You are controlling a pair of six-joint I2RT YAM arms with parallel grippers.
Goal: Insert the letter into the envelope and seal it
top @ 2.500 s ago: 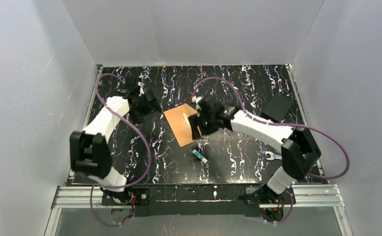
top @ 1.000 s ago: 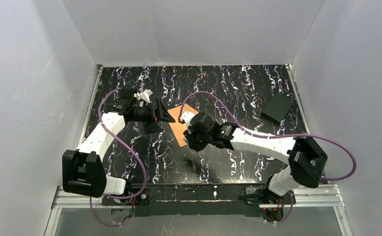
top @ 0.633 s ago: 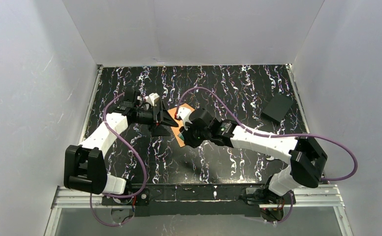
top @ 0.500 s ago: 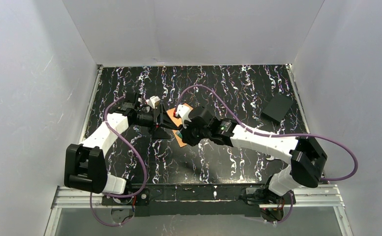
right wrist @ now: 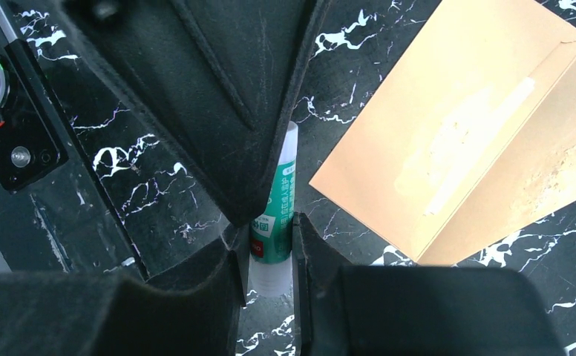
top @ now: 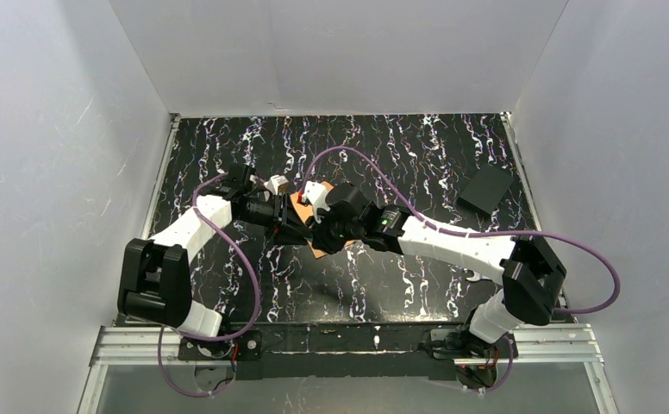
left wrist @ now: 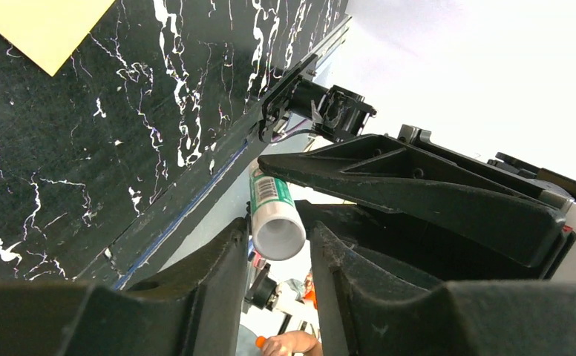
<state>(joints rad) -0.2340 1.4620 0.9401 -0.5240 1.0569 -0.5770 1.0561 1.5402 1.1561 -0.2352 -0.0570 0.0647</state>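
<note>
Over the envelope, my right gripper (right wrist: 270, 230) is shut on a green-and-white glue stick (right wrist: 276, 211). My left gripper (left wrist: 277, 228) faces it and is closing on the stick's white end (left wrist: 277, 236). In the top view the two grippers, left (top: 301, 226) and right (top: 325, 235), meet tip to tip above the table's middle. The orange-brown envelope (right wrist: 463, 141) lies flat with its flap open and a pale glue smear along the fold. Only slivers of the envelope (top: 300, 203) show under the arms from above. The letter is hidden.
A black box (top: 485, 190) lies at the back right of the black marbled table (top: 400, 147). A small wrench (top: 473, 275) rests by the right arm's elbow. White walls enclose three sides.
My left gripper swung right to the right gripper and is closing around the glue stick's end. The right gripper carried the stick left over the envelope.
</note>
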